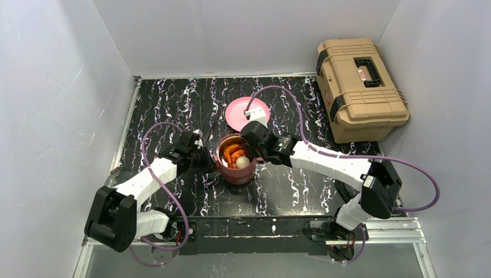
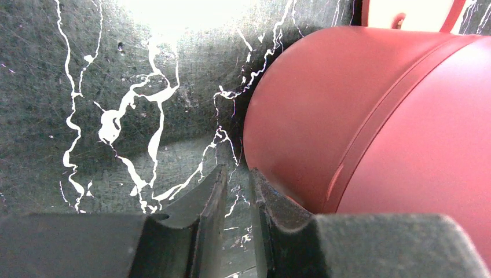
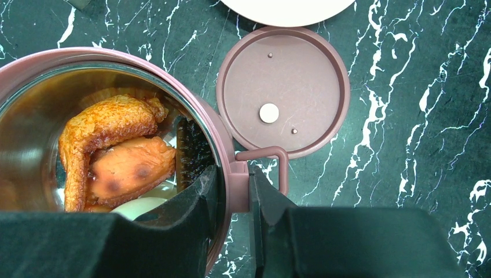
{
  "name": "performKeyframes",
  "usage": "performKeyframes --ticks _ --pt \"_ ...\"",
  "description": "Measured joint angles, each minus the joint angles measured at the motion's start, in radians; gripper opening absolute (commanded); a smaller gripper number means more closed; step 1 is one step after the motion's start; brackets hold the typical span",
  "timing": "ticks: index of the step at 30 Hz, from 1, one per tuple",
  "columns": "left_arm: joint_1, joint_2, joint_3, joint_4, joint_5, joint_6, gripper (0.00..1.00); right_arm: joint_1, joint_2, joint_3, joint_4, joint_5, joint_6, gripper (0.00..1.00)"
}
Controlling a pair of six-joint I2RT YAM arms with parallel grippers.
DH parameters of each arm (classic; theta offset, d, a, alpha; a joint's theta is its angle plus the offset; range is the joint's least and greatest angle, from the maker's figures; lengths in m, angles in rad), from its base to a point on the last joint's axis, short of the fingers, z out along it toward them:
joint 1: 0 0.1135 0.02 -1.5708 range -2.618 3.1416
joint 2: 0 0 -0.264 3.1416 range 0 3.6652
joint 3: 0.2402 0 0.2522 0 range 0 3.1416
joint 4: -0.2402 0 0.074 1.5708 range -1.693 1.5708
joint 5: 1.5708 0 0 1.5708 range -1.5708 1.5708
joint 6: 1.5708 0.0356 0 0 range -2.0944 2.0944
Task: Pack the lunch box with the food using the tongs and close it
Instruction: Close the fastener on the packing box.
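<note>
Standing at the centre of the overhead view, the lunch box (image 1: 236, 174) is open on the black marbled table (image 1: 173, 110). The food (image 1: 233, 154) is visible inside: orange-red pieces and a white egg-like piece (image 1: 242, 161).

The left gripper (image 1: 206, 157) lies at the box's left side. In the left wrist view its fingers (image 2: 211, 191) stand narrowly apart with nothing between them. The maroon wall fills the right of that frame, with the right-hand finger just beside it; whether they touch cannot be judged.

The right gripper (image 1: 255, 146) meets the box's right rim. In the right wrist view its jaws straddle that rim and are closed on the wall next to a small loop bracket (image 3: 263, 152). One finger (image 3: 202, 191) is inside the steel-lined bowl and the other is outside.

A flat disc lid (image 3: 284, 69) with a pale centre dot lies on the table at upper centre of that frame, just beside the bowl. In the overhead view the pink plate (image 1: 243, 107) sits above the box, and the tan toolbox (image 1: 359, 87) occupies the upper right.
</note>
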Motion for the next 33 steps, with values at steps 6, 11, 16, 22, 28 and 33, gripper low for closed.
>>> performKeyframes --ticks 6,11,16,22,28,33 --pt "-0.01 0.02 0.007 0.006 -0.009 -0.013 0.2 0.0 0.0 -0.002 0.0 0.011 0.0 0.01" --pt "-0.027 0.043 0.017 0.007 -0.026 -0.021 0.2 0.0 -0.001 -0.008 0.004 0.024 0.0 0.01" --pt "-0.042 0.079 0.038 0.006 -0.04 -0.026 0.2 0.0 -0.003 -0.014 0.005 0.041 0.001 0.01" --pt "-0.048 0.096 0.045 0.014 -0.051 -0.033 0.19 0.0 -0.005 -0.02 0.009 0.058 0.002 0.01" --pt "-0.056 0.137 0.048 0.04 -0.05 -0.036 0.19 0.0 -0.007 -0.027 0.017 0.067 0.002 0.01" --pt "-0.061 0.159 0.048 0.05 -0.049 -0.036 0.18 0.0 -0.007 -0.028 0.019 0.069 0.002 0.01"
